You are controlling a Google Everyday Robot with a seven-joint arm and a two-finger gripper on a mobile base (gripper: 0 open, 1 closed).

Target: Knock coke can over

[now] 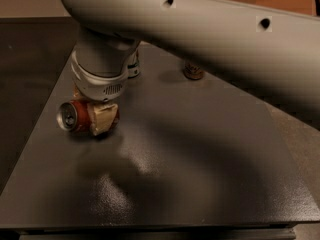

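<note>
The red coke can (76, 117) lies on its side on the dark table (200, 174), left of centre, silver top facing left. My gripper (91, 107) reaches down over it from the big grey arm. One cream fingertip (103, 120) is at the can's near side and the other (77, 91) shows behind it, and the fingers are opening around the can. The can's middle is hidden by the near finger.
A green-and-white can (133, 68) stands behind the wrist, mostly hidden. A brown can (193, 72) stands at the back, its top hidden by the arm. The table's left edge runs close to the coke can.
</note>
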